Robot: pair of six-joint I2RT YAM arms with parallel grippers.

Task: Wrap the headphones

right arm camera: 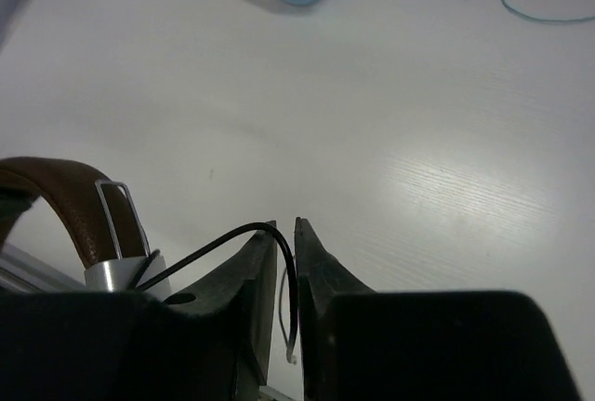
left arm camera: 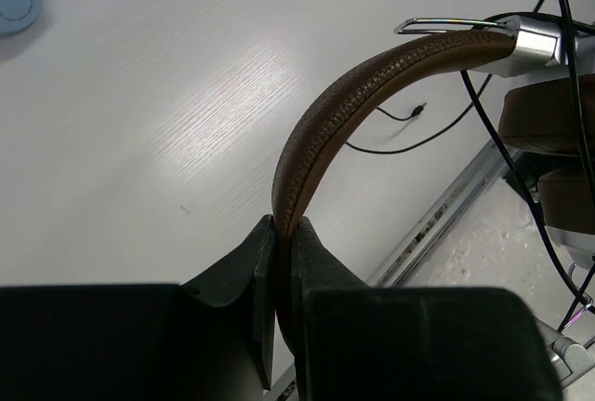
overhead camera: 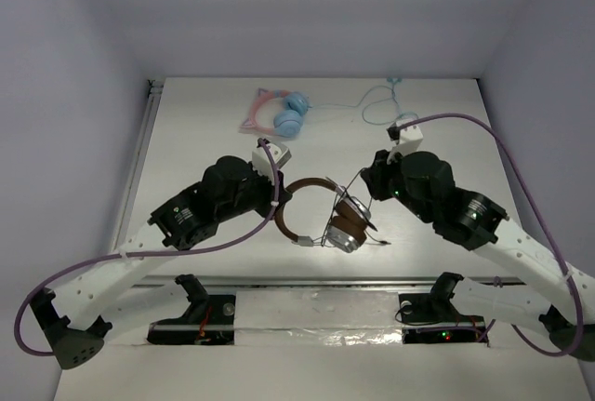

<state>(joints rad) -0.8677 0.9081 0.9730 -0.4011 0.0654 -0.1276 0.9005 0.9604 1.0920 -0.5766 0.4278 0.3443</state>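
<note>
Mid-counter between both arms, the brown-banded, silver-cupped over-ear headphones (overhead camera: 346,227). The left gripper (left arm camera: 284,229) has its jaws clamped tight on the leather headband (left arm camera: 372,85). The right gripper (right arm camera: 286,229) has its jaws nearly closed, the thin black cable (right arm camera: 253,226) loose between them beside the cups. Beyond them, pink-and-blue cat-ear headphones (overhead camera: 290,117) lie on the white counter (overhead camera: 186,140).

Robot lab bench, closed in as a test cell

A bare white table (overhead camera: 195,140) stands inside plain pale walls (overhead camera: 74,57). Two robot arms, left (overhead camera: 121,266) and right (overhead camera: 525,252), are bolted at its near edge, with purple cables (overhead camera: 521,154) looping loose, a metal rail (overhead camera: 307,282) and lit circuit boards (overhead camera: 444,334) beside their bases. On and above the table are only props: headphones (overhead camera: 321,220) held up in the middle and a cat-ear pair (overhead camera: 279,113) at the far side.
</note>
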